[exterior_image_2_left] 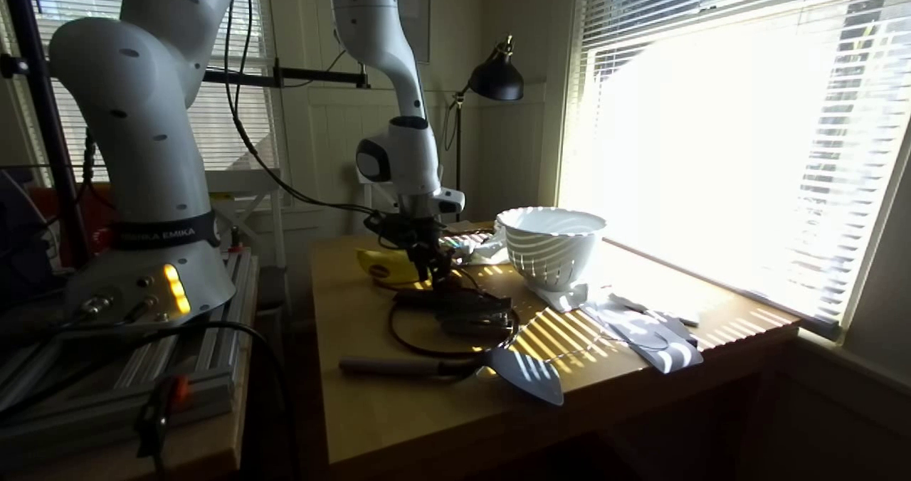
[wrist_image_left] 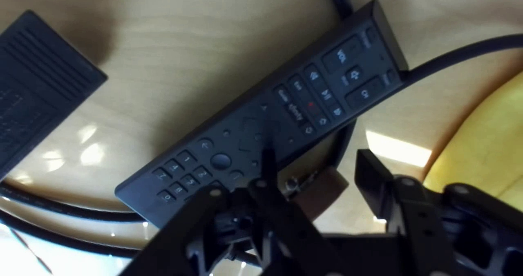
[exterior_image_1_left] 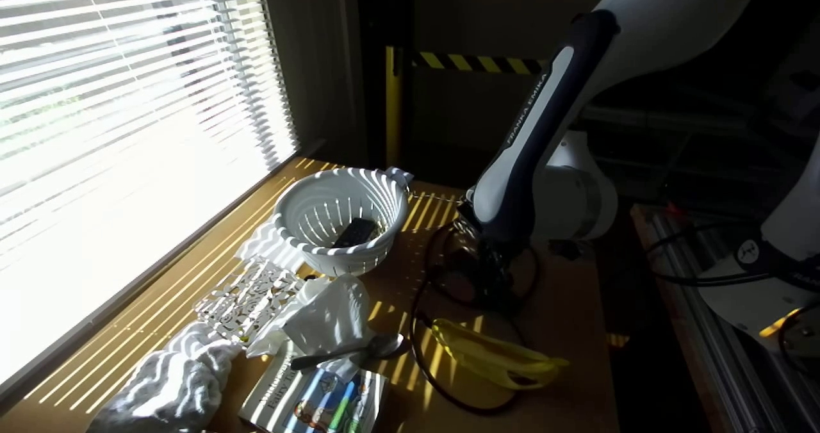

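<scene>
My gripper is open in the wrist view (wrist_image_left: 318,165), its two black fingers apart. A dark remote control (wrist_image_left: 245,139) with many buttons lies on the table under the left finger. A small brown piece with a shiny metal part (wrist_image_left: 318,192) shows between the fingers; it appears to lie below them, and I cannot tell what it is. A black ribbed device (wrist_image_left: 36,92) lies left of the remote. A yellow object (wrist_image_left: 486,145) lies right of the gripper. In both exterior views the gripper (exterior_image_1_left: 493,285) (exterior_image_2_left: 435,271) points down low over dark things on the table.
A white colander (exterior_image_1_left: 339,260) (exterior_image_2_left: 551,260) holds a dark remote (exterior_image_1_left: 355,231). A black cable (exterior_image_1_left: 418,356) loops around the gripper area. A spatula (exterior_image_2_left: 527,374), a book (exterior_image_1_left: 275,394), a spoon (exterior_image_1_left: 384,345), a grey towel (exterior_image_1_left: 179,382) and the yellow object (exterior_image_1_left: 493,356) lie on the table.
</scene>
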You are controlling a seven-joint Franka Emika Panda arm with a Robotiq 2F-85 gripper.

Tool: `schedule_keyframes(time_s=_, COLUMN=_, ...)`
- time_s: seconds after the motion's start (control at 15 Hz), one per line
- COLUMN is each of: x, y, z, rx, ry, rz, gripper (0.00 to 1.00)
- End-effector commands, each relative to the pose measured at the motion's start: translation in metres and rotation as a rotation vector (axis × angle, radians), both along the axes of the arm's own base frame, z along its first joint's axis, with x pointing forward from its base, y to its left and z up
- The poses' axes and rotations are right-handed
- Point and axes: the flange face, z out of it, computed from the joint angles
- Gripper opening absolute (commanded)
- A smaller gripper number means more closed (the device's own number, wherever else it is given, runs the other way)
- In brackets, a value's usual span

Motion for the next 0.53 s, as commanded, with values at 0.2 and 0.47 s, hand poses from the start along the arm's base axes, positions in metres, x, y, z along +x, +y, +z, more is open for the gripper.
schedule_keyframes(time_s=0.2, x=-0.009, y=-0.050, z=0.049, rx=0.141, ry=0.022, rz=-0.126, gripper=1.00)
schedule_keyframes(time_s=0.47, x=0.006, y=-0.065, z=0.049, rx=0.164, ry=0.037, rz=-0.144, gripper=1.00)
